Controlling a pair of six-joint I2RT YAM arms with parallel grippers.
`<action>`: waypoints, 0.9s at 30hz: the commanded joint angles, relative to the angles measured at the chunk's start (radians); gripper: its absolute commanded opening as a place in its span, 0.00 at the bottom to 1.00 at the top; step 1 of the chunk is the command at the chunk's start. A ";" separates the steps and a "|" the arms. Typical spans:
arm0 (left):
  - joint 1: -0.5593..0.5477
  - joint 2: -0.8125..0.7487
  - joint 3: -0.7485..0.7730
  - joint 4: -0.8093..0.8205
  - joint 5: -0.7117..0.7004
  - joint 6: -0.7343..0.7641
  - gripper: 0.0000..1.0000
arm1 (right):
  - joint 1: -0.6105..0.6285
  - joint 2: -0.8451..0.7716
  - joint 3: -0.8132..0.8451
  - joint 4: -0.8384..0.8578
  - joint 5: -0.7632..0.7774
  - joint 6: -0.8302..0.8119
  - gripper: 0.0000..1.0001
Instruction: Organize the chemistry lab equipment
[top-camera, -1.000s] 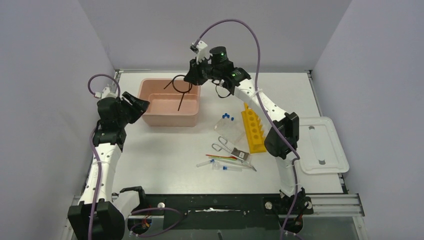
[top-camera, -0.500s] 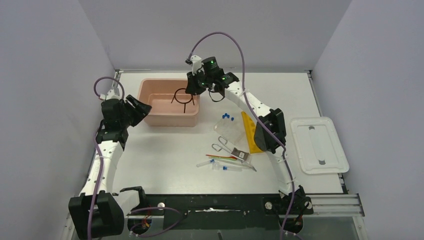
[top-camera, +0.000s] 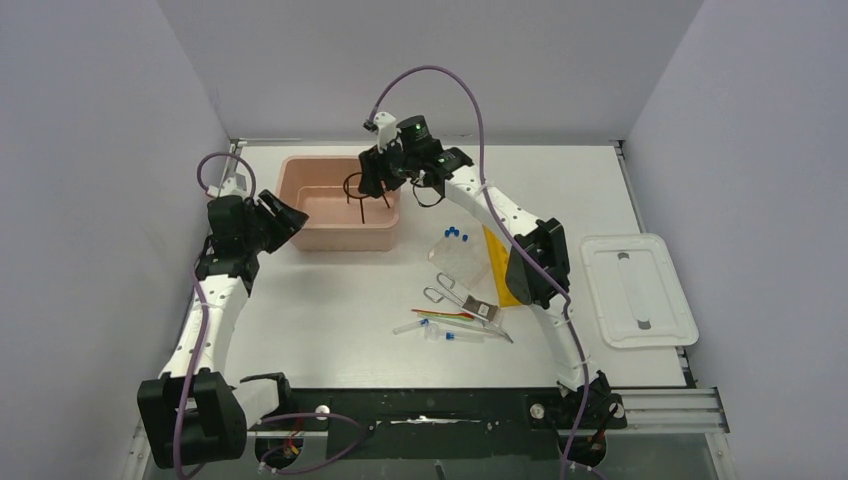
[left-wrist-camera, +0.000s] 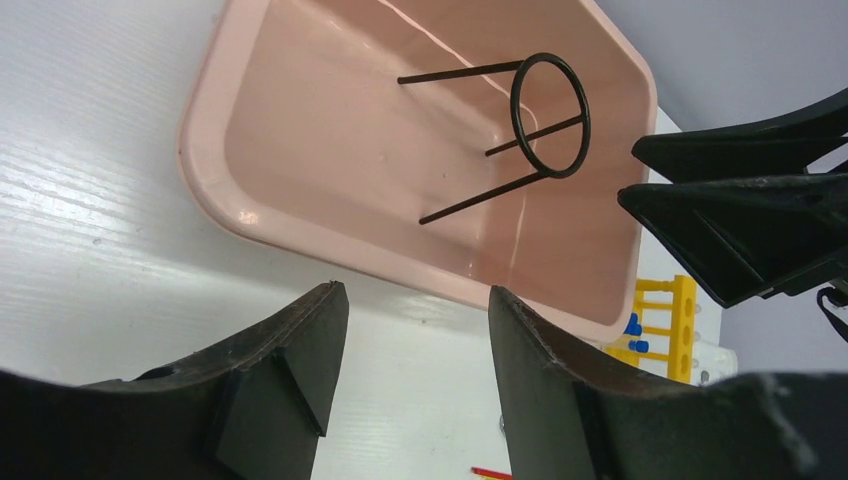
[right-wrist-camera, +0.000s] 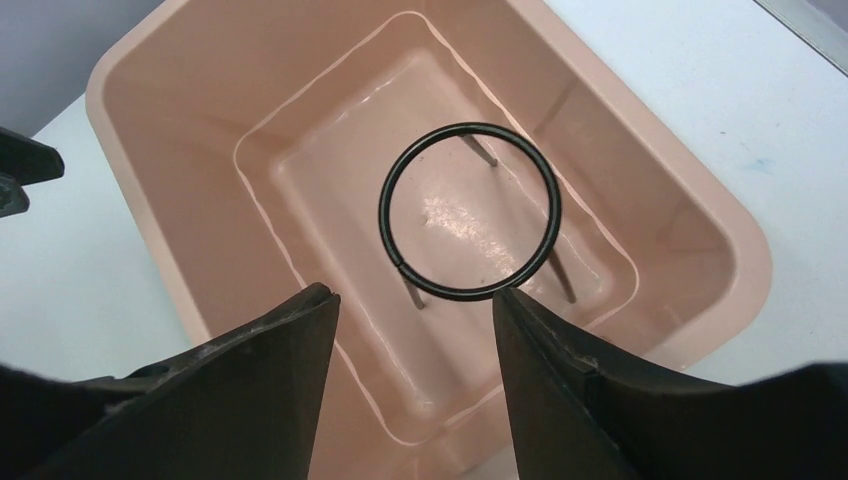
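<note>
The black wire ring stands on its thin legs on the floor of the pink tub, free of any finger. My right gripper hovers open just above it, and the ring shows beside that gripper from above. My left gripper is open and empty over the table at the tub's left side. From there I see the ring in the tub. A clear plastic bag, loose blue caps, metal tongs, coloured sticks and loose tubes lie mid-table.
The yellow holed rack is partly hidden behind the right forearm, and its end shows past the tub. A white lid lies at the right edge. Grey walls close in the table on three sides.
The right gripper lowered over the tub, opened and let go of the wire ring, which now stands inside. The left arm shifted slightly, its gripper still open.
</note>
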 joint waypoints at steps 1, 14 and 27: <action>-0.003 -0.025 0.066 0.013 0.013 0.053 0.54 | 0.002 -0.110 0.019 0.074 0.035 -0.022 0.60; -0.197 -0.171 0.082 0.115 -0.005 0.237 0.56 | 0.020 -0.660 -0.564 0.273 0.224 -0.055 0.67; -0.829 -0.043 0.090 0.153 -0.246 0.431 0.62 | -0.104 -1.290 -1.296 0.368 0.410 0.159 0.74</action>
